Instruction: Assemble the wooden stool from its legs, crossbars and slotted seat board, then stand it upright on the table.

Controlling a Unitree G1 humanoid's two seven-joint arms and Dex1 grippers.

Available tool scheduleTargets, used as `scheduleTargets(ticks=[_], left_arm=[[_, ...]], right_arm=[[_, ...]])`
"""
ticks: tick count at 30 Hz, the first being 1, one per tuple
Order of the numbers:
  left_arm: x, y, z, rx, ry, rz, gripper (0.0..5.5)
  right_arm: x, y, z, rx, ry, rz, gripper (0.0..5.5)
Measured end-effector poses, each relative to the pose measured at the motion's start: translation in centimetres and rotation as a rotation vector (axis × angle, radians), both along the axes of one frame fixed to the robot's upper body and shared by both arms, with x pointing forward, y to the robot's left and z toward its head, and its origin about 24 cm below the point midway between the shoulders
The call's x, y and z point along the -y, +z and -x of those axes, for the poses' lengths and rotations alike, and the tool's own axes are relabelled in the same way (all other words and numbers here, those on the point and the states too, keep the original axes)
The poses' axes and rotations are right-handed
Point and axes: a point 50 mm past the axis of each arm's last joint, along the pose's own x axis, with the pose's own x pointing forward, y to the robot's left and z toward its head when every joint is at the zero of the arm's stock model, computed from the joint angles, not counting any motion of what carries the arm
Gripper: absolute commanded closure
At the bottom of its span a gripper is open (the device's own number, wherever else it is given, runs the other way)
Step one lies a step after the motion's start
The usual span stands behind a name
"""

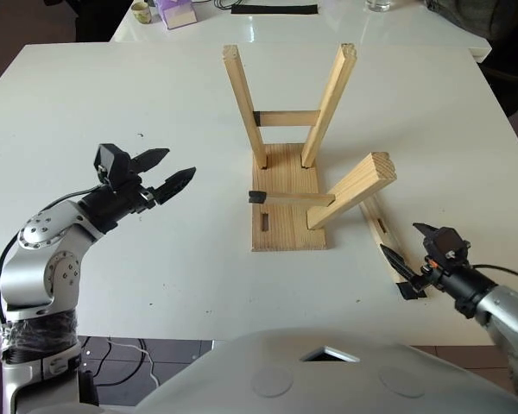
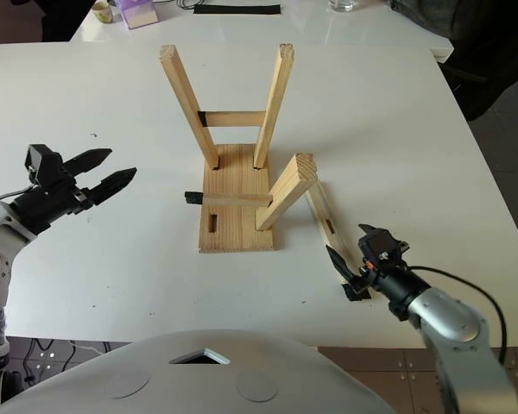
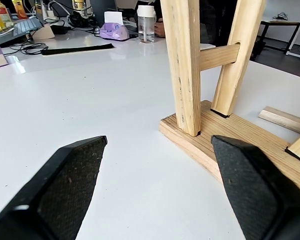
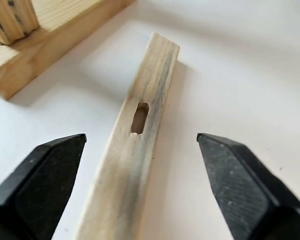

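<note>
The slotted seat board [image 1: 281, 226] lies flat mid-table. Two legs [image 1: 243, 103] [image 1: 330, 102] stand in its far slots, joined by a crossbar [image 1: 285, 118]. A third leg [image 1: 354, 190] leans tilted at the board's near right slot, and a crossbar [image 1: 289, 198] juts left from it. The fourth leg [image 4: 140, 117] lies flat on the table to the right of the board, its mortise facing up. My right gripper [image 4: 141, 136] is open, its fingers either side of that leg's near part. My left gripper [image 1: 180, 162] hovers open to the left of the board, holding nothing.
The white table [image 1: 112, 103] has free room on its left half and far right. Its near edge runs just under my right gripper. A second table behind carries a cup [image 1: 141, 11], a purple box [image 1: 176, 12] and a black strip [image 1: 274, 9].
</note>
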Motion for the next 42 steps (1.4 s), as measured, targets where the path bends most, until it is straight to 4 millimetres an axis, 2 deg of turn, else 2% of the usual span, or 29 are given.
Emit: scheduleTargets(ticks=[3,5,7,12,17,18,21,25,26,28,30,32,34,37,42], left_arm=[[0.1,0.2,0.0,0.008,0.013,-0.001,1.64],[0.2,0.2,0.0,0.008,0.022,-0.001,1.64],[0.4,0.4,0.0,0.015,0.024,0.000,1.64],[0.6,0.0,0.7,0.006,0.047,0.022,1.64],[1.0,-0.4,0.9,0.019,0.080,0.050,1.64],[1.0,-0.3,0.8,0.026,0.091,0.054,1.64],[0.4,0.7,-0.2,0.078,0.145,0.075,1.64],[-1.6,2.6,-3.1,0.133,0.342,0.081,1.64],[-2.0,3.1,-3.7,0.144,0.383,0.065,1.64],[-2.1,4.6,-4.8,0.180,0.428,0.031,1.64],[-1.1,6.5,-5.4,0.234,0.389,0.054,1.64],[0.5,8.3,-5.4,0.284,0.293,0.119,1.81],[3.3,10.7,-5.0,0.345,0.105,0.204,2.05],[6.7,12.9,-3.9,0.388,-0.135,0.301,2.44],[10.7,15.4,-2.5,0.361,-0.490,0.433,2.44]], right_arm=[[-0.4,-0.6,0.1,-0.016,0.002,0.005,1.41],[0.2,-1.6,0.5,-0.062,-0.004,0.033,1.41],[1.0,-2.4,0.9,-0.095,-0.003,0.052,1.63],[2.8,-2.8,0.6,-0.089,0.024,0.079,2.35],[3.4,-3.2,0.0,-0.093,0.063,0.036,3.14],[3.5,-3.2,-0.2,-0.091,0.064,0.030,3.32],[3.8,-3.2,-1.0,-0.074,0.048,0.010,3.39],[4.2,-2.9,-2.5,-0.061,-0.004,-0.050,3.39],[4.3,-2.4,-3.2,-0.036,-0.009,-0.070,3.39],[5.0,0.0,-5.6,0.081,-0.023,-0.105,3.39],[5.7,3.9,-8.6,0.254,-0.024,-0.150,3.39],[5.8,8.0,-10.6,0.407,0.003,-0.223,3.39],[4.7,12.7,-11.9,0.556,0.101,-0.354,3.39],[1.9,16.5,-11.8,0.612,0.319,-0.521,3.39],[-2.7,19.8,-9.5,0.500,0.743,-0.691,3.39]])
